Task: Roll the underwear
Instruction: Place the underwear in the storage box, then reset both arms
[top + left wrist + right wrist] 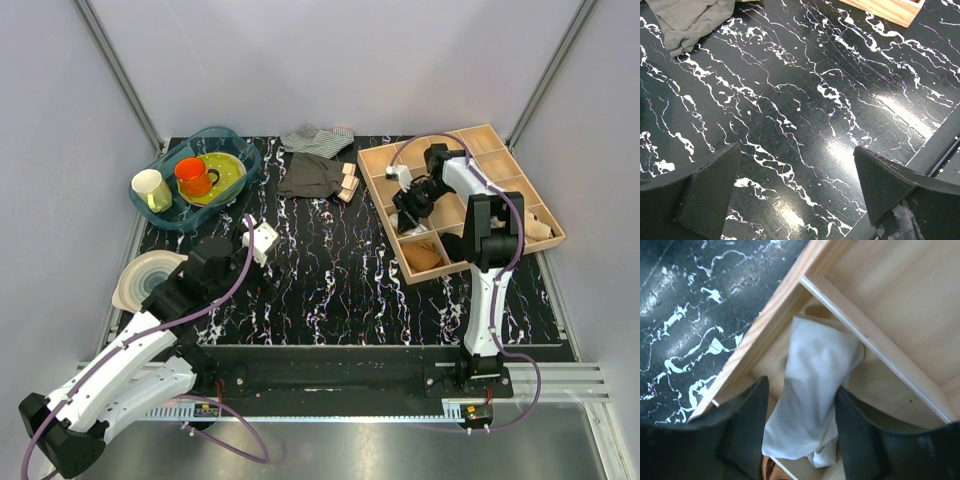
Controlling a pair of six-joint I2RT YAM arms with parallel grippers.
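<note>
Right gripper point(800, 395), jaws half parted, seemingly not pinching, straddles the underwear point(815, 360) in a compartment at the tray's point(765, 322) edge; lift straight up, avoiding snags. Left gripper point(797, 150): wide open, empty.

tray walls point(765, 322) and divider point(875, 346) box in underwear point(815, 385).
</note>
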